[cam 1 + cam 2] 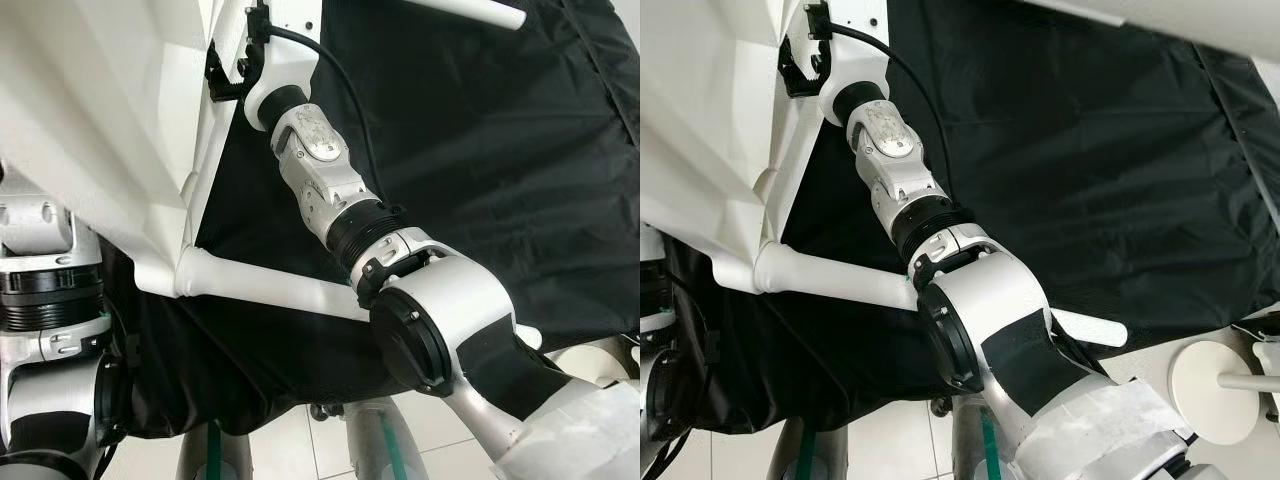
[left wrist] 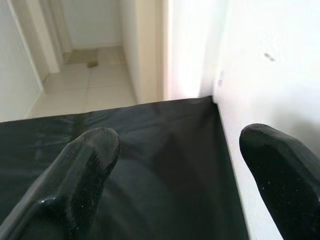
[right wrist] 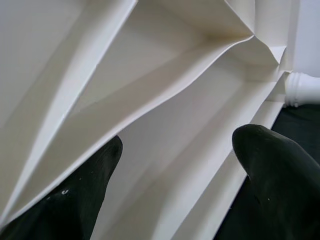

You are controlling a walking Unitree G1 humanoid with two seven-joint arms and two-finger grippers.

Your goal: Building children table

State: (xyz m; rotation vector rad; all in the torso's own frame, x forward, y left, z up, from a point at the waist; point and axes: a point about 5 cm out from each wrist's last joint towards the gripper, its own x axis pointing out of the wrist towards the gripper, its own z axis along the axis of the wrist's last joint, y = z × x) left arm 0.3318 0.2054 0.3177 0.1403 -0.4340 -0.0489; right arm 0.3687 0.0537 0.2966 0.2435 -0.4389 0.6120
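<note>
Black sheet spread over table. White ribbed tabletop tipped up at left, legs fitted. Fitted leg points right. Right gripper apart against ribs; left gripper apart, empty. Assembly looks partway.

The right arm reaches from 5 o'clock up toward 11 o'clock, its wrist against the white tabletop filling the 10 o'clock side. A white table leg runs across the centre over black cloth. The left arm sits at 8 o'clock, above tiled floor.
</note>
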